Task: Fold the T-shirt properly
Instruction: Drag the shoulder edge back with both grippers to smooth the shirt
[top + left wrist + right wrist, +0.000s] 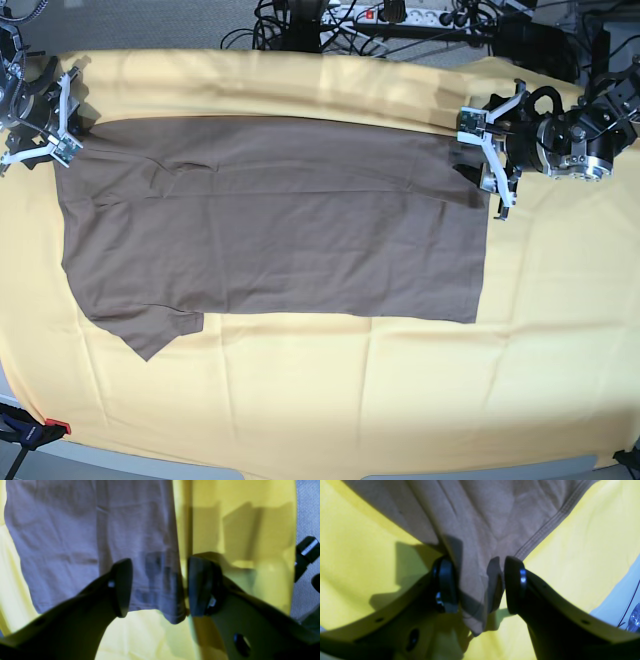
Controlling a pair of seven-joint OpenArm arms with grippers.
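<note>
The T-shirt (270, 230) lay spread flat and partly folded on the yellow cloth (330, 400) that covered your surface, its long axis running across the base view and one short sleeve (150, 330) jutting toward the near edge at that view's left. Your right pincer (476, 587) sat at the shirt's far corner on the base view's left; in the right wrist view a bunched fold of brown fabric showed below and between its two open fingers (445, 587), which were not grasping the T-shirt, with a stitched hem (545, 527) trailing away beside it. Your left pincer (158, 587) stood at the opposite far corner, on the base view's right; in the left wrist view its fingers (122, 587) were spread apart and released, straddling the shirt's corner and side edge without pinching them. Beyond the cloth's far edge lay cables and a power strip (400, 15), and an orange-tipped clamp (35, 432) sat at the near left corner.
</note>
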